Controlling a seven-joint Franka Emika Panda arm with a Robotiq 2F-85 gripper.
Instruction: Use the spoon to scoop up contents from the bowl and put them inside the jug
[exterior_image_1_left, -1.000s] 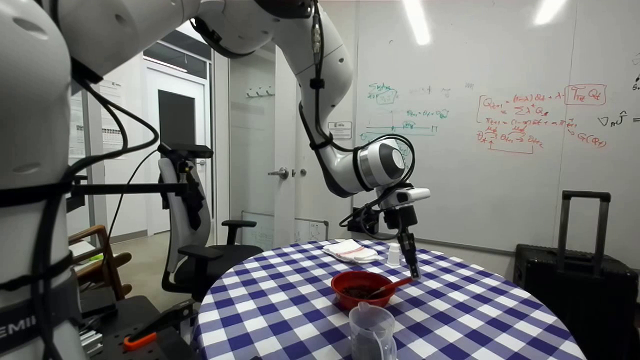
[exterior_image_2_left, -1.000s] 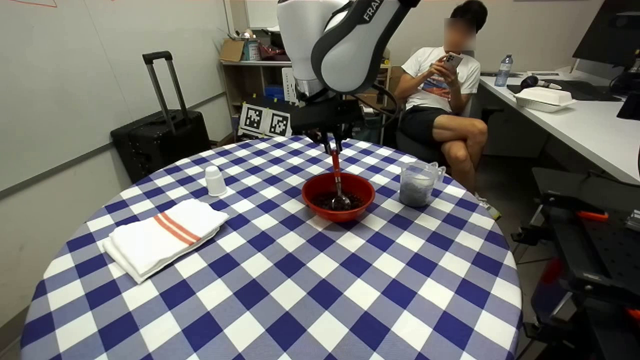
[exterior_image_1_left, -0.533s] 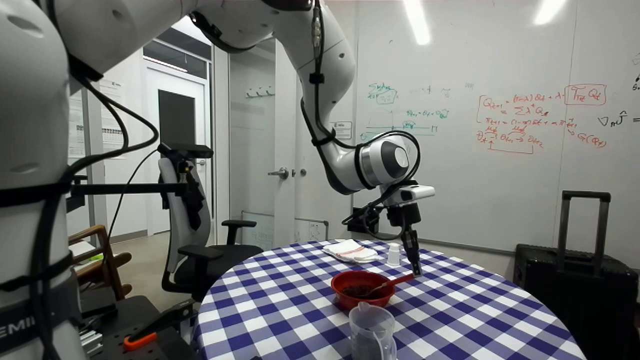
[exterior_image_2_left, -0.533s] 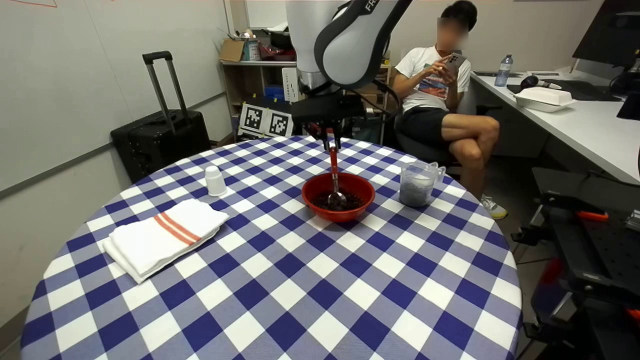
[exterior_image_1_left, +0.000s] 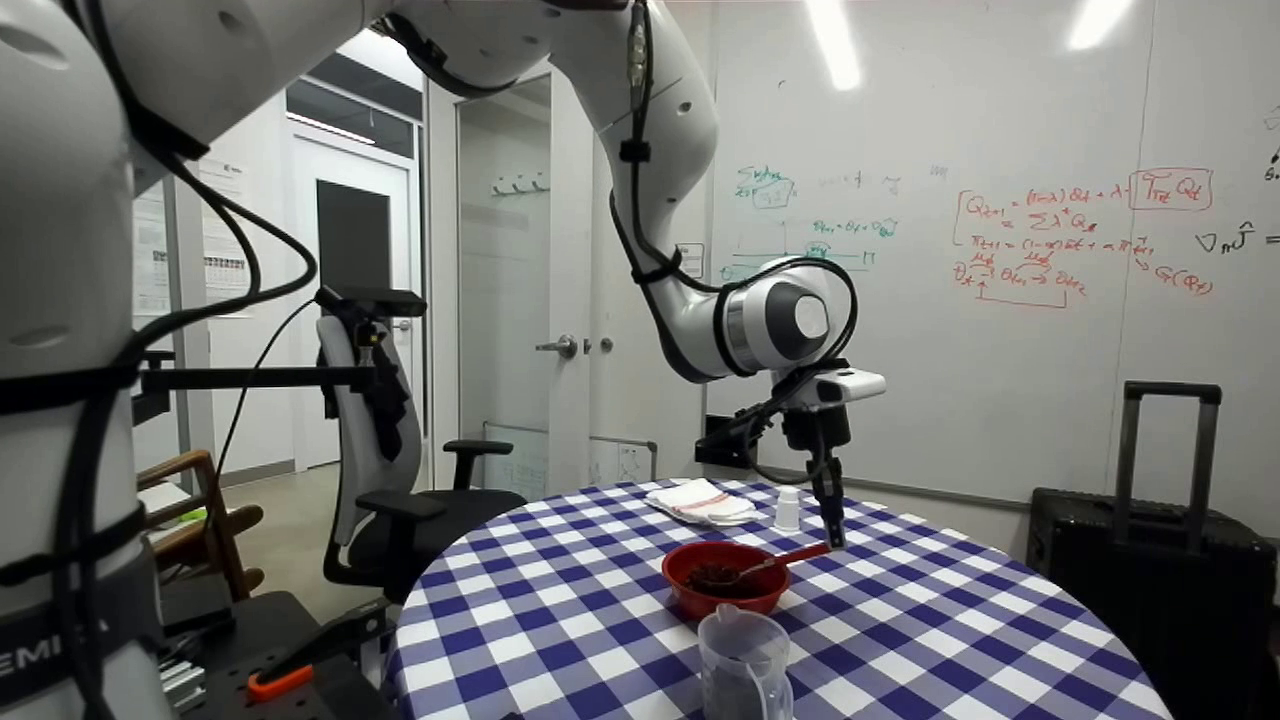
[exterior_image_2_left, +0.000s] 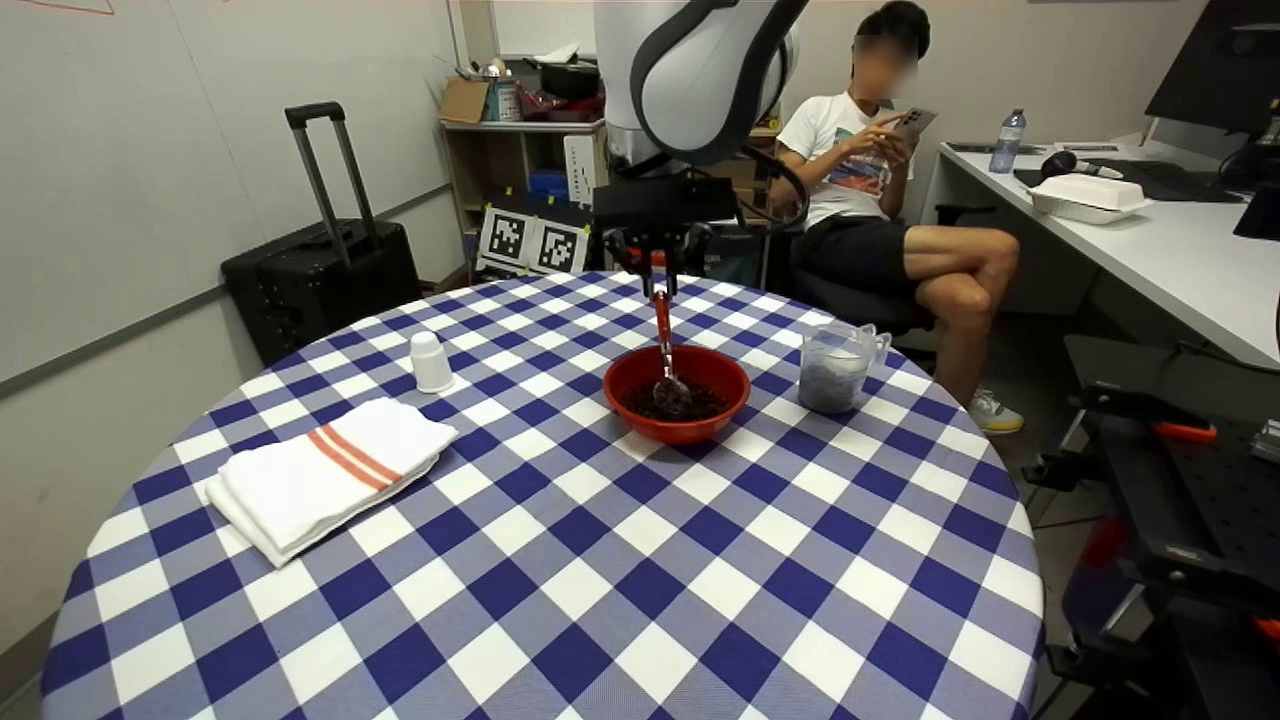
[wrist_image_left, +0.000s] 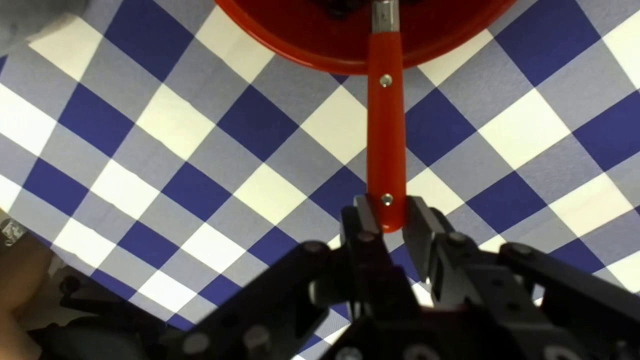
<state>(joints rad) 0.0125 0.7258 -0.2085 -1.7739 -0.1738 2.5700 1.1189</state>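
My gripper (wrist_image_left: 385, 212) is shut on the end of the spoon's red handle (wrist_image_left: 386, 130). The spoon also shows in both exterior views (exterior_image_1_left: 803, 554) (exterior_image_2_left: 662, 315), slanting down from the gripper (exterior_image_1_left: 834, 540) into the bowl. Its metal head (exterior_image_2_left: 672, 395) is inside the bowl and bears dark contents. The red bowl (exterior_image_1_left: 725, 605) stands on the table with dark, crumbly contents (exterior_image_2_left: 705, 405); the wrist view shows only part of its rim (wrist_image_left: 280, 50). The clear jug (exterior_image_1_left: 745, 660) stands beside the bowl, apart from it, with greyish matter visible through its wall (exterior_image_2_left: 830, 385).
A folded white towel (exterior_image_2_left: 330, 470) with red stripes and an upturned white cup (exterior_image_2_left: 431, 363) lie on the checked tablecloth (exterior_image_2_left: 600, 620). A seated person (exterior_image_2_left: 865, 170) is behind the table. A black suitcase (exterior_image_1_left: 1150, 580) stands beyond the table edge.
My gripper has risen slightly and shifted a little. The spoon's handle lies flatter, and its head has come up in the contents, now bearing dark bits. The bowl and jug have not moved.
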